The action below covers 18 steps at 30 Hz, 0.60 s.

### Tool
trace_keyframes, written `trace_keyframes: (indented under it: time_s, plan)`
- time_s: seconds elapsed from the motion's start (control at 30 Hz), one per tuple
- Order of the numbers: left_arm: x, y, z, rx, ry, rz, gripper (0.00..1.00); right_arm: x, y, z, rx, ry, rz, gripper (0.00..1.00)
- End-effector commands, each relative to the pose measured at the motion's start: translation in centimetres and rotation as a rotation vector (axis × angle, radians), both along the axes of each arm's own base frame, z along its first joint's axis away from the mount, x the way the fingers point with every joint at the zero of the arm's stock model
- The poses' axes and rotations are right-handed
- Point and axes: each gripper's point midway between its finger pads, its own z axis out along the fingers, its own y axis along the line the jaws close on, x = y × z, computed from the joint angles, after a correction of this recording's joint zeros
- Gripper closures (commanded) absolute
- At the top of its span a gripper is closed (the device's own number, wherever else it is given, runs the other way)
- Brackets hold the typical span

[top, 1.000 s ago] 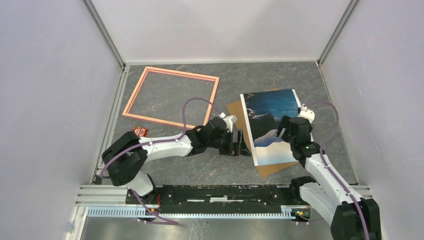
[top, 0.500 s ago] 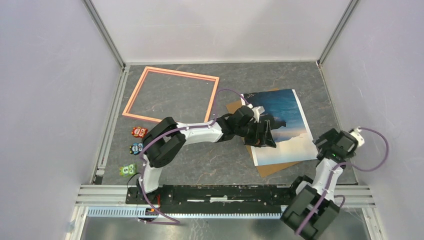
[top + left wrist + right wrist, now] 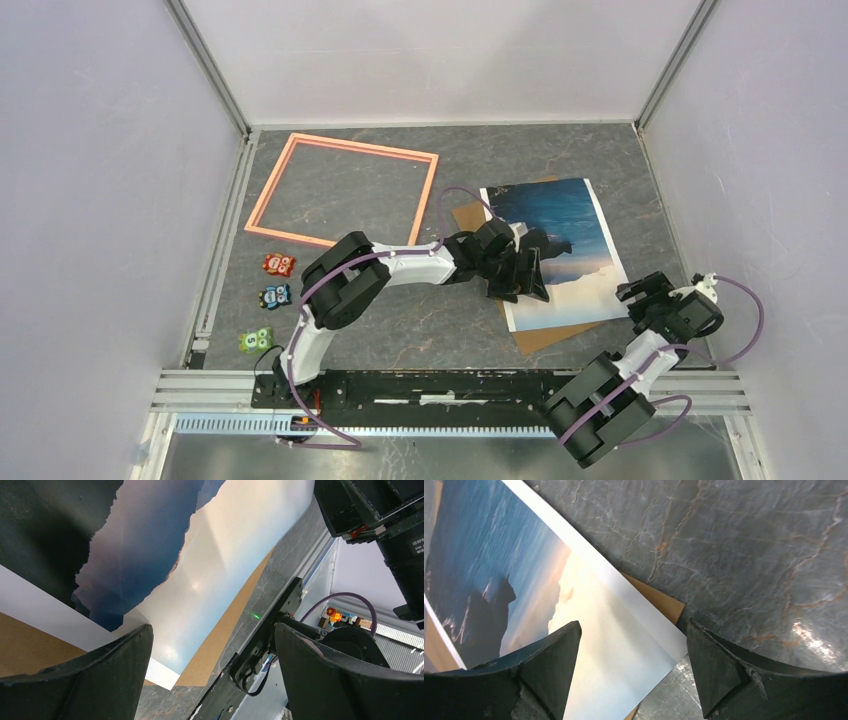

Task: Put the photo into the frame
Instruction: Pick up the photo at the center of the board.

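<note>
The bench (image 3: 400, 330) is dark grey and stone-patterned, with pale and rusty veins. At its far left the frame (image 3: 365, 147) lies flat, a thin salmon rectangle with bare bench showing through its opening. Near the frame's near-left corner, three small toys lie in a row along the left edge, apart from each other: red (image 3: 278, 264), blue (image 3: 272, 296), and green (image 3: 257, 340) nearest the arm bases. Right of the middle a brown board (image 3: 548, 337) lies flat. The photo (image 3: 570, 215) rests face up on it, covering most of it. The board shows past the photo's far-left corner and along its near edge.
</note>
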Motion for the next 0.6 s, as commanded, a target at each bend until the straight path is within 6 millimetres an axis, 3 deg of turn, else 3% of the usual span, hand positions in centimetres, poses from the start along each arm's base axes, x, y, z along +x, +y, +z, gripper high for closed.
trace_keyframes:
  time_s: [0.0,0.27,0.43,0.57]
  plan:
    - [0.9,-0.6,0.1,0.002,0.005,0.052,0.03,-0.4,2.9,-1.0,0.103,-0.01,0.071,0.18]
    - [2.1,0.5,-1.0,0.06,0.008,0.103,0.02,0.1,4.3,-0.5,0.121,-0.04,0.118,0.19]
    - [3.5,1.7,-0.9,0.061,0.002,0.139,0.02,1.5,5.0,2.3,0.106,-0.131,0.162,0.2]
    - [3.7,2.2,-1.0,0.049,0.004,0.145,0.01,2.4,6.4,3.4,0.153,-0.209,0.199,0.2]
